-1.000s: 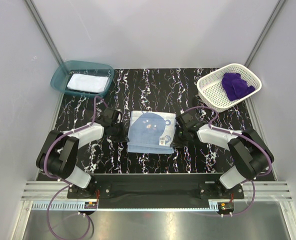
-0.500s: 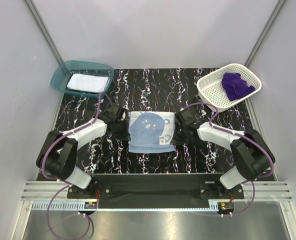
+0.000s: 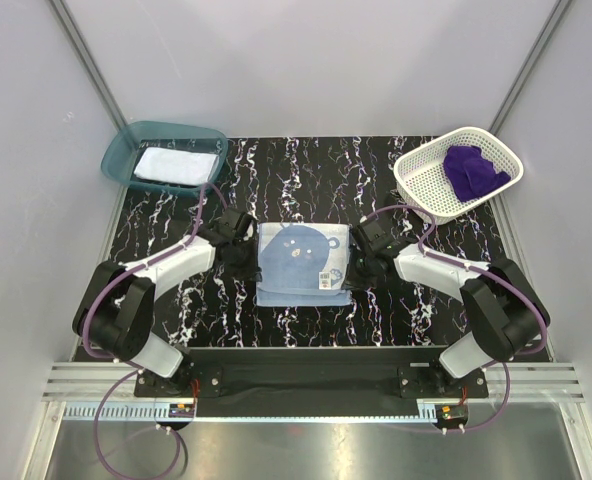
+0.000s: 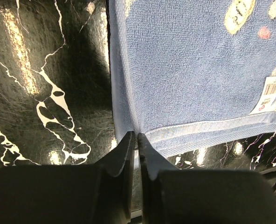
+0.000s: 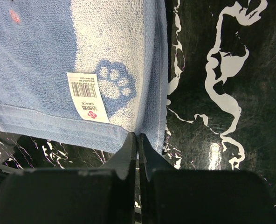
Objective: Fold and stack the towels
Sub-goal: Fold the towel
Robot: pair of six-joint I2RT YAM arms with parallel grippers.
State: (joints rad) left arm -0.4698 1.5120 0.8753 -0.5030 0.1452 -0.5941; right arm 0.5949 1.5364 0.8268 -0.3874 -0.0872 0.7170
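Towel-folding is at the grasp stage, judging from the top view; the blue towel point(image 3: 302, 262) lies flat on the table point(image 3: 276, 180) between the two arms, bear face up. The left gripper point(image 3: 251, 256) is at its left edge and the right gripper point(image 3: 355, 264) at its right edge, level with each other. The white towel point(image 3: 171, 163) sits folded in the teal bin point(image 3: 114, 152) at the far left; the purple towel point(image 3: 473, 170) lies bunched in the basket point(image 3: 423, 187) at the far right, so neither is in play.

Left wrist: the fingers are pressed together with only a sliver between them, and the towel's point(image 4: 198, 70) left edge runs down into that sliver beside the hemmed corner; I judge it pinched. The edge looks layered and casts a shadow on the table point(image 4: 44, 70), so it may be slightly raised.

Right wrist: the same; the fingers are drawn together on the towel's point(image 5: 44, 70) right edge, just past the paw print point(image 5: 113, 85) and the barcode label point(image 5: 86, 97), close to the hem.

Next, as I read it, both arms must lift together and carry the pinched edge across to the opposite edge, keeping level so the corners meet; then let go, and stack the result on the white towel.
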